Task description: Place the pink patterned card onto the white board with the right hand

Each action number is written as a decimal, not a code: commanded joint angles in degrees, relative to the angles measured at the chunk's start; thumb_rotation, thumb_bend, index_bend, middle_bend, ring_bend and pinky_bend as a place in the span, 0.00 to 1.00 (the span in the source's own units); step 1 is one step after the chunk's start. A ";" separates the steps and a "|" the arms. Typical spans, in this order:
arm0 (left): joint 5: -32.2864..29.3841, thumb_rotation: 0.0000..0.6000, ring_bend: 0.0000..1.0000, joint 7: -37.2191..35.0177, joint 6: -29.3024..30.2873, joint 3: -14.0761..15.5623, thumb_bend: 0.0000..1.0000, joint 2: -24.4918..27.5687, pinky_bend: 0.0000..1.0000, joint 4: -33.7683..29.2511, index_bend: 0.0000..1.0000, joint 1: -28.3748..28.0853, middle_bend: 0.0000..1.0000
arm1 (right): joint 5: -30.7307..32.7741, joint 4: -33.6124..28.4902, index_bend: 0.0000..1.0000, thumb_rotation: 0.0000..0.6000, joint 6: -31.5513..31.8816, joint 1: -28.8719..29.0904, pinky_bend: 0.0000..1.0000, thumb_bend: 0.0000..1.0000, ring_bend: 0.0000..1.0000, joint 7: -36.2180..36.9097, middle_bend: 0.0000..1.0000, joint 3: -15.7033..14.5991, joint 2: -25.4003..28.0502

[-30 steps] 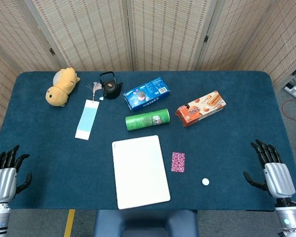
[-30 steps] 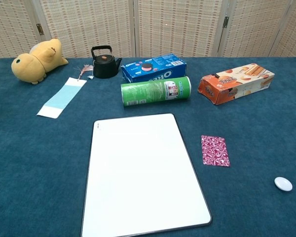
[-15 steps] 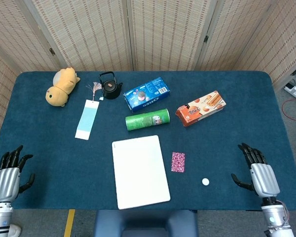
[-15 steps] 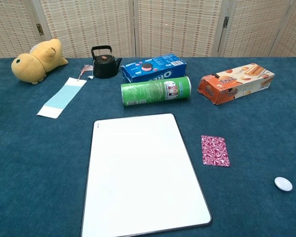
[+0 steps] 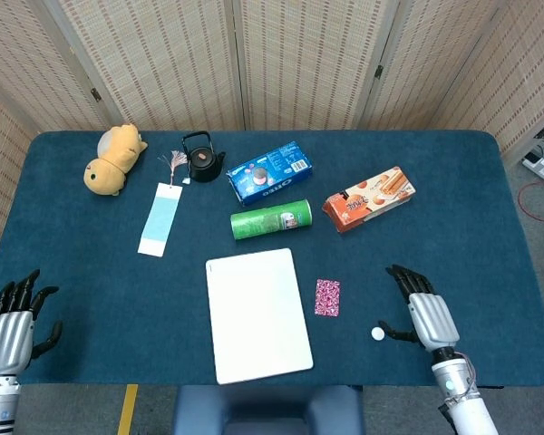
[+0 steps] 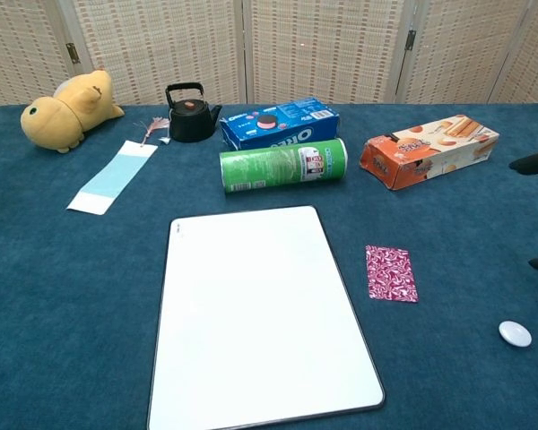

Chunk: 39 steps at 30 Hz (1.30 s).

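Right now the right hand (image 5: pixel 428 314) hangs spread and empty, right of the card (image 5: pixel 327 297), which lies flat on the table just beside the board (image 5: pixel 257 314). Risk: fingers skid off the thin card (no edge to grab), or nudge the white button (image 5: pixel 378 333).

A yellow plush toy (image 5: pixel 112 159), a black teapot (image 5: pixel 203 159), a blue bookmark (image 5: pixel 160 218), a blue cookie box (image 5: pixel 269 171), a green can (image 5: pixel 272 219), an orange biscuit box (image 5: pixel 369 198) and a small white disc (image 5: pixel 378 333) are seen spread on the blue desk (image 5: pixel 91 290).
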 commanded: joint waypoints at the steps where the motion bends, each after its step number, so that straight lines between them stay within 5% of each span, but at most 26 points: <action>1: 0.18 1.00 0.10 -0.11 -0.04 0.12 0.44 -0.04 0.00 0.09 0.27 0.01 0.06 | 3.66 -0.66 0.13 0.91 -2.63 2.53 0.08 0.27 0.07 -4.68 0.10 1.27 -2.10; 9: 0.56 1.00 0.10 -0.83 0.10 0.34 0.44 -0.14 0.00 0.47 0.27 0.19 0.06 | 11.95 -0.97 0.20 0.91 -5.43 7.17 0.05 0.11 0.06 -13.91 0.08 3.17 -6.08; 29: 0.43 1.00 0.10 -2.71 0.19 0.60 0.44 -0.36 0.00 2.15 0.27 0.85 0.06 | 32.49 1.71 0.21 0.91 -5.48 18.86 0.00 0.10 0.03 -31.45 0.03 5.26 -14.04; 39: 0.41 1.00 0.10 -3.36 -0.01 0.61 0.44 -0.74 0.00 3.07 0.27 0.92 0.06 | 37.69 3.80 0.21 0.91 -5.52 21.95 0.00 0.10 0.02 -32.97 0.03 5.61 -15.41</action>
